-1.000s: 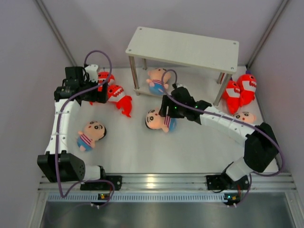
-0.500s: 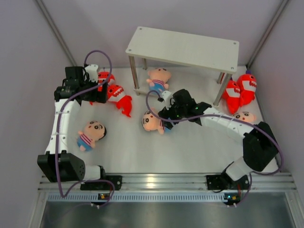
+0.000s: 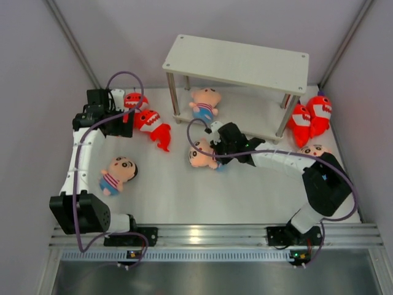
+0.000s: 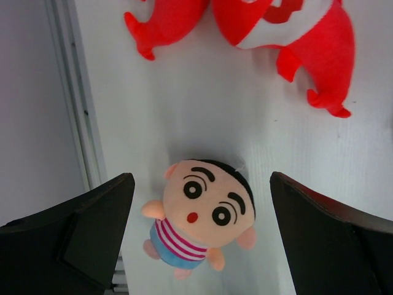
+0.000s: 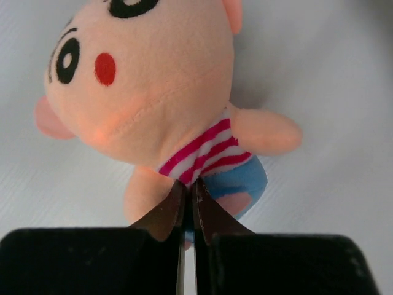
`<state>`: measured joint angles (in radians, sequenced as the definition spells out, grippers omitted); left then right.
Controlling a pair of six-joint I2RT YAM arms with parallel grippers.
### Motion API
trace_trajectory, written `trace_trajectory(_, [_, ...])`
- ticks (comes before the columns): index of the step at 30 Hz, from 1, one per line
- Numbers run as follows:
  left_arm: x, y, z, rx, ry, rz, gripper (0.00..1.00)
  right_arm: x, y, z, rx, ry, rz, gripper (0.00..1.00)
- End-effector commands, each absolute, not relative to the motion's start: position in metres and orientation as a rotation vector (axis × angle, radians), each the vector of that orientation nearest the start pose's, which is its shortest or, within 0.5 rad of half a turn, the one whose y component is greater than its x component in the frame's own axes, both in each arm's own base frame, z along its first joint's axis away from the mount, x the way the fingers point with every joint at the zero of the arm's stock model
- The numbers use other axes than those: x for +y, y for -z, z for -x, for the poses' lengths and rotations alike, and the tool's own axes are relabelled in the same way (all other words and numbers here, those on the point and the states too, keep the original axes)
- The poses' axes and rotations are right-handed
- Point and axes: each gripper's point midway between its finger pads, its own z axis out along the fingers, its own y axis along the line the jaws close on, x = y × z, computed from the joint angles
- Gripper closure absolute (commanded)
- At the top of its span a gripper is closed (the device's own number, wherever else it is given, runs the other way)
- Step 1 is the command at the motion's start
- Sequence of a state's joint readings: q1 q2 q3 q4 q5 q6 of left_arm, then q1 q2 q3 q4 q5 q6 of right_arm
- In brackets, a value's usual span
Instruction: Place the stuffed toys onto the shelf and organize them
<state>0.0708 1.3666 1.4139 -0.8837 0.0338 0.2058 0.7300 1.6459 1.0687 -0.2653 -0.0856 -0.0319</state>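
A boy doll (image 3: 198,155) lies mid-table, and my right gripper (image 3: 216,149) is down at its body. The right wrist view shows the doll (image 5: 141,80) face up, with my right gripper (image 5: 189,187) shut and its tips pinching the hem of the striped shirt. My left gripper (image 3: 126,123) hangs open beside two red sharks (image 3: 150,123) at the back left. In the left wrist view, another boy doll (image 4: 206,209) lies far below, between the open fingers (image 4: 92,227). The white shelf (image 3: 236,61) stands at the back with its top board bare.
A third boy doll (image 3: 206,103) sits on the shelf's lower board near its left legs. Two red sharks (image 3: 310,117) lean by the right legs, with another boy doll (image 3: 316,150) in front of them, partly hidden by the right arm. Grey walls close in on both sides.
My right gripper came down onto the middle boy doll and shut on its shirt; the doll shifted a little. My left arm edged slightly toward the front.
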Motion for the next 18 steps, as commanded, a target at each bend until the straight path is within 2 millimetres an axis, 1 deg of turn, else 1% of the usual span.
trace_trajectory(1, [0.069,-0.213,-0.345,2.457,-0.288,-0.05,0.02,0.281,-0.155,-0.316,2.126,-0.392,0.496,1.0])
trace_trajectory(2, [0.073,-0.205,-0.343,2.474,-0.303,-0.03,0.02,0.273,-0.182,-0.316,2.069,-0.409,0.382,1.0])
trace_trajectory(3, [0.079,-0.199,-0.344,2.487,-0.327,-0.003,0.02,0.263,-0.192,-0.322,2.033,-0.406,0.222,1.0])
trace_trajectory(5, [0.079,-0.19,-0.343,2.507,-0.316,-0.003,0.02,0.246,-0.218,-0.326,1.957,-0.395,0.074,1.0])
trace_trajectory(6, [0.077,-0.186,-0.343,2.518,-0.303,-0.008,0.02,0.232,-0.227,-0.333,1.921,-0.33,-0.014,1.0])
trace_trajectory(7, [0.076,-0.184,-0.343,2.524,-0.288,-0.013,0.02,0.228,-0.233,-0.337,1.899,-0.305,-0.037,1.0])
trace_trajectory(8, [0.075,-0.184,-0.344,2.522,-0.285,-0.014,0.02,0.222,-0.237,-0.345,1.882,-0.248,-0.08,1.0])
trace_trajectory(9, [0.075,-0.183,-0.343,2.526,-0.282,-0.02,0.02,0.22,-0.237,-0.35,1.885,-0.214,-0.094,1.0])
trace_trajectory(10, [0.075,-0.183,-0.343,2.524,-0.284,-0.019,0.02,0.215,-0.233,-0.356,1.905,-0.17,-0.105,1.0])
trace_trajectory(11, [0.075,-0.184,-0.343,2.524,-0.284,-0.021,0.02,0.215,-0.22,-0.365,1.934,-0.123,-0.112,1.0])
trace_trajectory(12, [0.075,-0.186,-0.343,2.518,-0.286,-0.022,0.02,0.212,-0.229,-0.374,1.911,-0.096,-0.158,1.0])
trace_trajectory(13, [0.075,-0.186,-0.343,2.516,-0.282,-0.024,0.02,0.209,-0.225,-0.38,1.913,-0.061,-0.18,1.0])
trace_trajectory(14, [0.074,-0.188,-0.343,2.512,-0.281,-0.026,0.02,0.209,-0.215,-0.386,1.922,-0.025,-0.198,1.0])
trace_trajectory(15, [0.074,-0.188,-0.343,2.51,-0.282,-0.027,0.02,0.207,-0.219,-0.39,1.898,-0.014,-0.253,1.0])
trace_trajectory(16, [0.074,-0.189,-0.343,2.509,-0.28,-0.028,0.02,0.205,-0.215,-0.393,1.891,-0.002,-0.288,1.0])
trace_trajectory(18, [0.074,-0.19,-0.342,2.506,-0.284,-0.031,0.02,0.196,-0.205,-0.396,1.859,0.023,-0.415,1.0])
